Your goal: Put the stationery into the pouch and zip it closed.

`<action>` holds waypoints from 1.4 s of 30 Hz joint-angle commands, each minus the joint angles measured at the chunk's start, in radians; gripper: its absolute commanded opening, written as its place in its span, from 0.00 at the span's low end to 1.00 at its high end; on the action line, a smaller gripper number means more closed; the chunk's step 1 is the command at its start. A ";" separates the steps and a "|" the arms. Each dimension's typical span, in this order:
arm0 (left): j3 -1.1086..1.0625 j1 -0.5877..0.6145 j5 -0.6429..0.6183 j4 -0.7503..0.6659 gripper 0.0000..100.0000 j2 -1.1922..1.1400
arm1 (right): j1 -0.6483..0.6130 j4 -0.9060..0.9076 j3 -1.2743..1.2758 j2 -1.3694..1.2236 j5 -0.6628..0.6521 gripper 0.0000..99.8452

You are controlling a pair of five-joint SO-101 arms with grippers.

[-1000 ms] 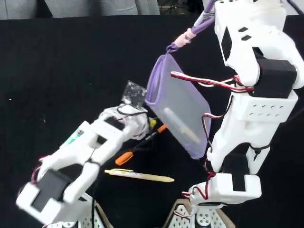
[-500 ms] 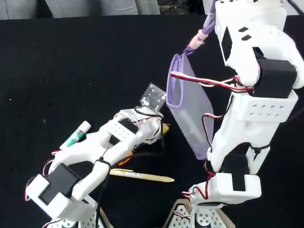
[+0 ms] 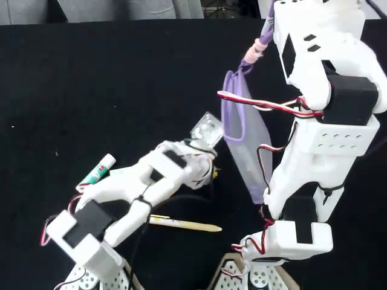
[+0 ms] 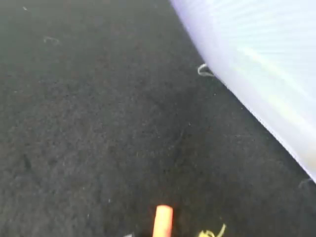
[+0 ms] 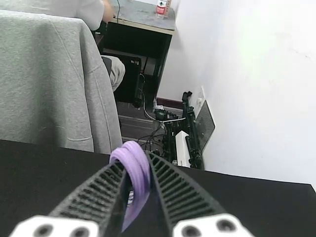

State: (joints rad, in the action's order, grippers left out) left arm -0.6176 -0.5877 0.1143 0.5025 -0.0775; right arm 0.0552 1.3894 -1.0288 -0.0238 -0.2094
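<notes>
The translucent purple pouch (image 3: 242,136) hangs above the table, edge-on, by its purple strap (image 3: 257,48). My right gripper (image 5: 134,165) is shut on that strap (image 5: 136,180) high at the back right. My left gripper (image 3: 208,166) sits low beside the pouch's lower half, half open at a pen whose orange tip (image 4: 163,221) points at the pouch wall (image 4: 256,54). Its fingers are hidden under the arm. A yellow pen (image 3: 184,225) lies on the black table near the front. A white and green glue stick (image 3: 97,170) lies to the left.
The right arm's white body (image 3: 326,139) stands tall just right of the pouch. The black table (image 3: 109,84) stretches open to the back left. Both arm bases (image 3: 254,275) sit at the front edge. Grey cloth (image 5: 49,74) hangs beyond the table's far edge.
The left arm has swung right, closer to the pouch, uncovering the glue stick. The pouch has turned from broadside to edge-on and hangs straighter.
</notes>
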 commanded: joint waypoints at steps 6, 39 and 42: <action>0.251 -0.010 0.018 0.204 0.03 -0.138 | 0.014 0.000 -0.035 0.042 0.000 0.01; -0.295 0.252 -0.405 -0.328 0.03 1.318 | 0.006 -0.002 -0.035 0.039 0.000 0.01; -0.389 0.252 -0.466 -0.442 0.03 1.452 | 0.006 -0.002 -0.035 0.039 0.000 0.01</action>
State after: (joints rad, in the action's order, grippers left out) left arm -0.9582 -0.3422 -0.2816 0.1726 1.2436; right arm 0.0552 1.3894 -1.0288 -0.0238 -0.2094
